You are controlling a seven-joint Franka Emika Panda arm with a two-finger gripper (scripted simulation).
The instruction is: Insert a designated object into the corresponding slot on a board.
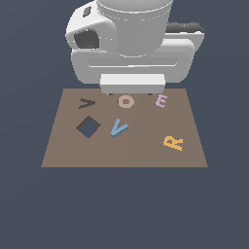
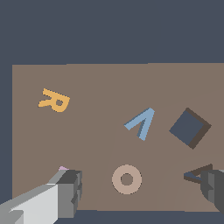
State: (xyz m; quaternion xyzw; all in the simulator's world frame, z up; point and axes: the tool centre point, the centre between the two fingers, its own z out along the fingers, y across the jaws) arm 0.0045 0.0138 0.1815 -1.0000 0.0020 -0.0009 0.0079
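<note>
Plenty of open board [image 1: 121, 153] along the near edge, bare brown from corner to corner. The V [image 1: 118, 128] lies mid-board with clear surface all round it, apart from its neighbours. Toward the exterior view's left, the square hole [image 1: 88, 126] sits near it, and beyond that the slot [image 1: 86, 102] by the far edge. The ring [image 1: 126, 101] lies between the V and the far edge; the E [image 1: 161, 100] sits farther along that edge. The R [image 1: 173, 143] sits well apart, toward the exterior view's right edge. The arm's bulk [image 1: 131, 44] hangs over the far edge. The fingers [image 2: 70, 190] stand wide apart, flanking the ring.
</note>
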